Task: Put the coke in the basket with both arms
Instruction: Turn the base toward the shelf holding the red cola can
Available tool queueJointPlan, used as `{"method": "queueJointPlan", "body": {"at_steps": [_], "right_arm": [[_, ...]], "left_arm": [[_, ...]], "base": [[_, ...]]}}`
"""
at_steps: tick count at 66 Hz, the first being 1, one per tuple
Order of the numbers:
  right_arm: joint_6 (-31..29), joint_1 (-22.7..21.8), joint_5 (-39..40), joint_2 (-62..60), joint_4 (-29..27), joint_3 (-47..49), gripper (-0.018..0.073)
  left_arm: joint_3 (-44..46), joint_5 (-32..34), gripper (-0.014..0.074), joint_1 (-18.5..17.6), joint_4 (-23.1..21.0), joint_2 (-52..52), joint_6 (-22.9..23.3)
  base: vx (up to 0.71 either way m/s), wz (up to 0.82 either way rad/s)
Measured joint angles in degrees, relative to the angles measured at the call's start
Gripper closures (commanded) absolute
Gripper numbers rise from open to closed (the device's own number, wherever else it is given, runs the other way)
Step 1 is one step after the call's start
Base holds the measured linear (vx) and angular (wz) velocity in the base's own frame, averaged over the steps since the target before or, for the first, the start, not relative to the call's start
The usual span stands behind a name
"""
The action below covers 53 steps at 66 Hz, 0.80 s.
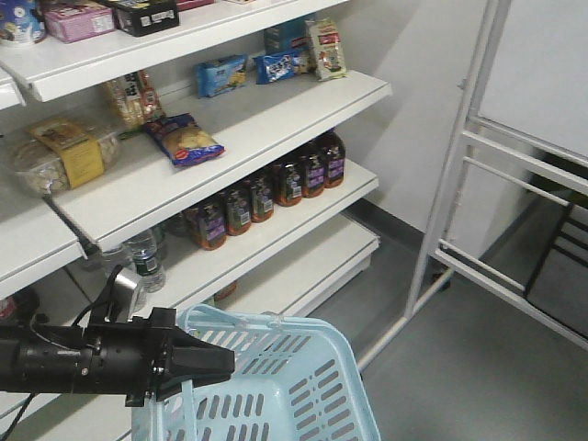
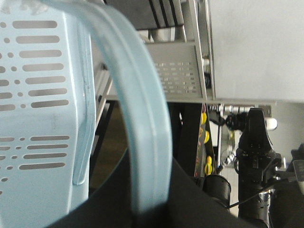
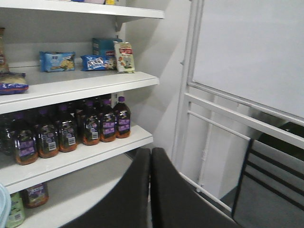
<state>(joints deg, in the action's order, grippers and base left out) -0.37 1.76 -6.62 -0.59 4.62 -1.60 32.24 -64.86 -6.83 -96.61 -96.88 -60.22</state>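
Basket: one light blue plastic shopping basket with slotted sides (image 1: 266, 322), seen at the lower edge of the front view.
Handle: one flat light blue handle (image 2: 147, 133), arched beside the basket's slotted wall.
Left gripper: one black gripper (image 1: 207, 361) on a black cylindrical arm, set at the basket's left rim. Its jaws are closed on the handle.
Right gripper: one black gripper (image 3: 151, 190). Its two fingers are pressed together with nothing between them, and a sliver of the basket shows to its lower left.
Coke: no red can is made out in any of the three views, so its place relative to the basket cannot be told.
Bottles: dark bottles with purple labels (image 1: 262, 195), six counted in the front row, on the white shelf board above and behind the basket.
Packets: two blue snack packets (image 3: 57, 61), one teal box (image 3: 104, 46) and one pale packet (image 3: 124, 57), higher above the basket than the bottles.
Frame: one white metal frame (image 1: 459, 138), to the right of the basket.
Front view only: left arm and basket are shown together.
Left wrist view only: the handle is seen passing between the fingers, and a second black arm (image 2: 254, 152) stands right of the basket.
Right wrist view only: the closed right fingers are shown.
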Motion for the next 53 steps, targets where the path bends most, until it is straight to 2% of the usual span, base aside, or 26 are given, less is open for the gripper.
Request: {"method": "queueJointPlan", "body": {"at_steps": [53], "right_arm": [[-0.05,0.00,-0.01,0.00,0.00,0.00,0.0568]], "left_arm": [[0.00,0.00,0.0602,0.00,0.00,0.00,0.00]], "base": [[0.10,0.42]]}}
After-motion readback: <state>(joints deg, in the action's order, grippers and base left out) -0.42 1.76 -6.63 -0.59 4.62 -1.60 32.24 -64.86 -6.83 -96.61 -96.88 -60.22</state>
